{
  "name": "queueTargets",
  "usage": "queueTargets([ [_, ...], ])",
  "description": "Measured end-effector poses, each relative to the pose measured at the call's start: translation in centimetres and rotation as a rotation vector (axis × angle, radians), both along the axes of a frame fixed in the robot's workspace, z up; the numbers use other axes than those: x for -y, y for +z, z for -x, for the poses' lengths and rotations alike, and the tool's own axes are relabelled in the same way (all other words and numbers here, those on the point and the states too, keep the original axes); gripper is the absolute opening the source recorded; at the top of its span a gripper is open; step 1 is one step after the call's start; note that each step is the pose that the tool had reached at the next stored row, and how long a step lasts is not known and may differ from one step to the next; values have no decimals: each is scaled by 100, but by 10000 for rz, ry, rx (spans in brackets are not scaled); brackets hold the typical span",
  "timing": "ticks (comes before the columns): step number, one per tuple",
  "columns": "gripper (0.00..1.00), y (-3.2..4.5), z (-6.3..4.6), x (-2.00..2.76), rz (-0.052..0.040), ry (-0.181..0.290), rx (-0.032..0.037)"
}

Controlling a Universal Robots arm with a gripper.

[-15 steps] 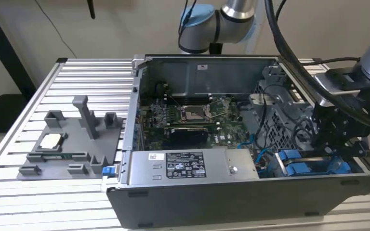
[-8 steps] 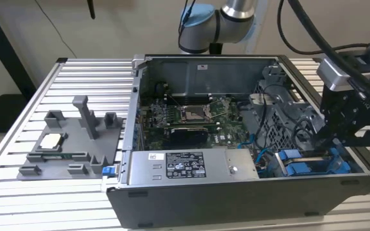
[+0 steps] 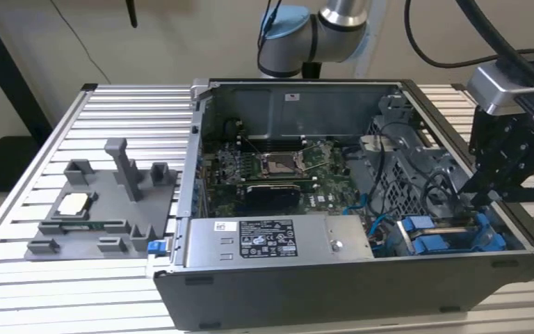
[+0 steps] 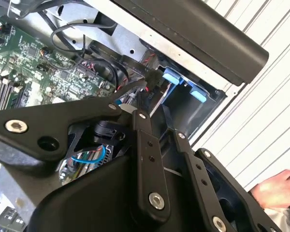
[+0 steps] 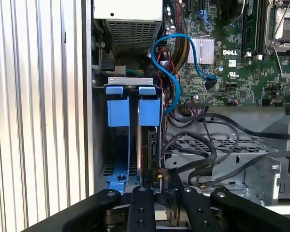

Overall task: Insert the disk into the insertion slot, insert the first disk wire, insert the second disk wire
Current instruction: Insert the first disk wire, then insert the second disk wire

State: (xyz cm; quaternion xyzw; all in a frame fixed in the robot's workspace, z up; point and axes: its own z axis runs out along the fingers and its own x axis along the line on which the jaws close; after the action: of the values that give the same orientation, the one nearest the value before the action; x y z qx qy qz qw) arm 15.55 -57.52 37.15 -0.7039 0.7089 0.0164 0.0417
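The disk (image 5: 150, 112), clipped in its blue carrier, is seated in the insertion slot (image 5: 108, 169) at a corner of the computer case (image 3: 360, 292). Its tabbed end is turned toward the power supply (image 3: 267, 240). The far end is presumably presented so that wiring can reach it. The gripper (image 5: 160, 182) is held right at that far end, among black wires (image 5: 203, 145), where a plug would be pressed home. Whether it is closed on anything cannot be told. A blue data cable (image 5: 171, 63) is looped beside the slot, over the motherboard (image 5: 241, 53).
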Motion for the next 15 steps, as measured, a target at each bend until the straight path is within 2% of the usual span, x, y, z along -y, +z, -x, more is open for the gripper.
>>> queueTargets([
  [2,27,21,0,0,-2,0,0],
  [10,27,25,1,0,1,0,0],
  [15,27,78,1,0,0,0,0],
])
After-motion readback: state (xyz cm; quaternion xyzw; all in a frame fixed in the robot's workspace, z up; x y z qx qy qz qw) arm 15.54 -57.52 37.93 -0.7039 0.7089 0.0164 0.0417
